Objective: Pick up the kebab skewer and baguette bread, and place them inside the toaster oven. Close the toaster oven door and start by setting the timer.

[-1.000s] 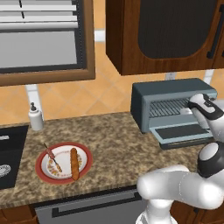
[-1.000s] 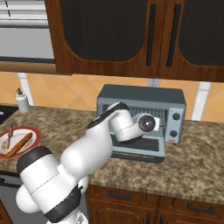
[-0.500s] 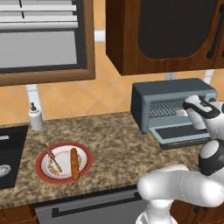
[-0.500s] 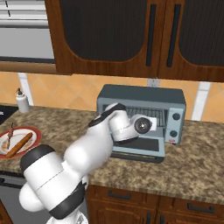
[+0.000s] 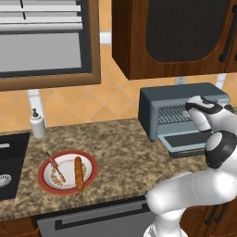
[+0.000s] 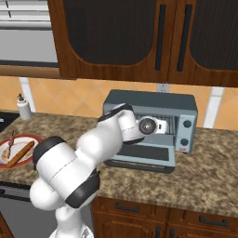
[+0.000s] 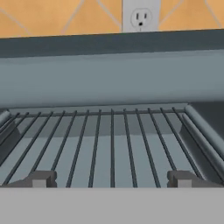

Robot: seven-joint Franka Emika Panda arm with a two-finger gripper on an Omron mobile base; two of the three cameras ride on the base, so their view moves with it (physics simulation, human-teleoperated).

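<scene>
Lying on the red plate (image 5: 90,172) far left: kebab skewer (image 5: 54,165) and baguette bread (image 5: 78,172), long axes running front-to-back | toaster oven (image 5: 152,104) at right, toaster oven door (image 5: 185,140) dropped open | gripper (image 5: 200,104) spread wide, empty, at the oven mouth, well apart from the food.

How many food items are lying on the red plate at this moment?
2. The kebab skewer lies on the left part of the red plate, and the baguette bread lies to its right. Nothing else appears on the plate.
</scene>
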